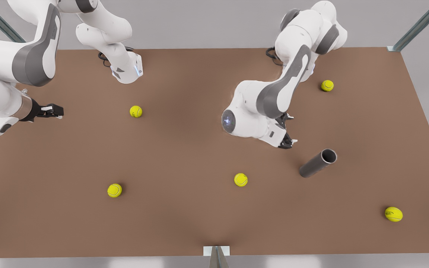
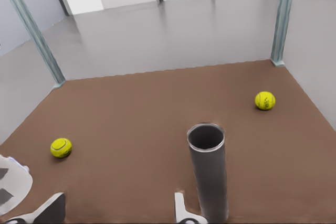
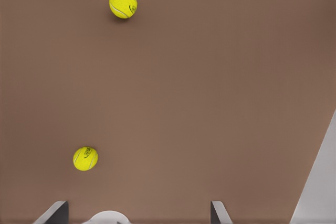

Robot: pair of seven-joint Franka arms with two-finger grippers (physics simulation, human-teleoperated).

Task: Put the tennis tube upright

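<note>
The tennis tube (image 1: 315,164) is a matte grey cylinder standing upright on the brown table (image 1: 184,149), at the front view's right. Its hollow end with the silvery rim (image 1: 328,156) points up. My left gripper (image 1: 288,141) hovers just left of the tube, a short gap away. In the left wrist view the tube (image 2: 209,171) stands upright, just outside one fingertip (image 2: 181,209), and the left gripper (image 2: 115,213) is open and empty. My right gripper (image 1: 55,110) waits at the front view's far left, open (image 3: 137,214) over bare table.
Several yellow tennis balls lie scattered: one (image 1: 240,179) in front of the left arm, one (image 1: 393,214) near the front right corner, one (image 1: 327,85) at the back right, two (image 1: 136,111) (image 1: 114,190) on the left half. A metal post (image 2: 283,19) stands at the table corner.
</note>
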